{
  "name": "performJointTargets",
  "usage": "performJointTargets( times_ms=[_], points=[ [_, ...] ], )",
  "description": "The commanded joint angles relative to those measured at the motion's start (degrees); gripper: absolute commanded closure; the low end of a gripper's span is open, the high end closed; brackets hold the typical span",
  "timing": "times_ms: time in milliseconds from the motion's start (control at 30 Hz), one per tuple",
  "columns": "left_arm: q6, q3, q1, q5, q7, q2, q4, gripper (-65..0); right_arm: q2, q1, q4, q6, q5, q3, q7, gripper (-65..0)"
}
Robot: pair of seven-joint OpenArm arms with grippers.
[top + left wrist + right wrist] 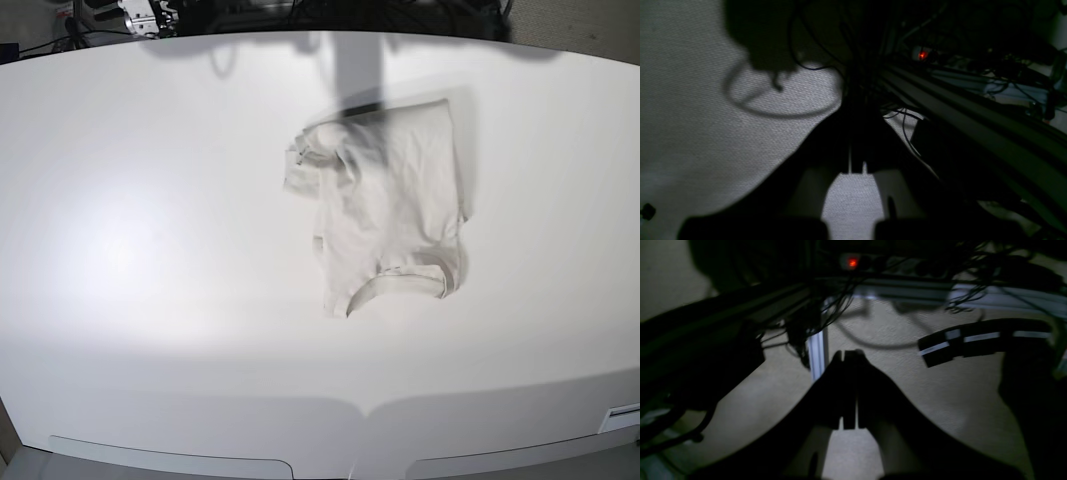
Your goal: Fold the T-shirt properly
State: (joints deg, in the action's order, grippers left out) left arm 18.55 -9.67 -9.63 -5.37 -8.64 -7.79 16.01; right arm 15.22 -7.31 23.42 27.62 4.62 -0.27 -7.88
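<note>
Near the middle of the broad white tabletop point(150, 230) lies the crumpled pale beige-grey cotton T-shirt point(390, 215), not yet folded flat, while left gripper point(857, 168) and right gripper point(849, 390), both clenched empty, hang parked away from it.

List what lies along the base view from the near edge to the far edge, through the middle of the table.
Bare white tabletop → T-shirt, its neck opening at the near end → a strip of shadowed tabletop → dark cables and equipment beyond the far edge.
</note>
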Motion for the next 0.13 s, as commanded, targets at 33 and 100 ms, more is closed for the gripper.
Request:
performJointTargets(
  times_ms=[33, 100],
  points=[
    [0.31, -0.04, -0.17, -0.02, -0.44, -0.48, 0.11, 0.0, 0.63, 0.00, 0.17, 0.17, 0.07, 0.02, 0.37, 0.0],
    [0.31, -0.04, -0.17, 0.00, -0.44, -0.48, 0.09, 0.0, 0.66, 0.00, 0.17, 0.17, 0.07, 0.02, 0.37, 0.0]
  ],
)
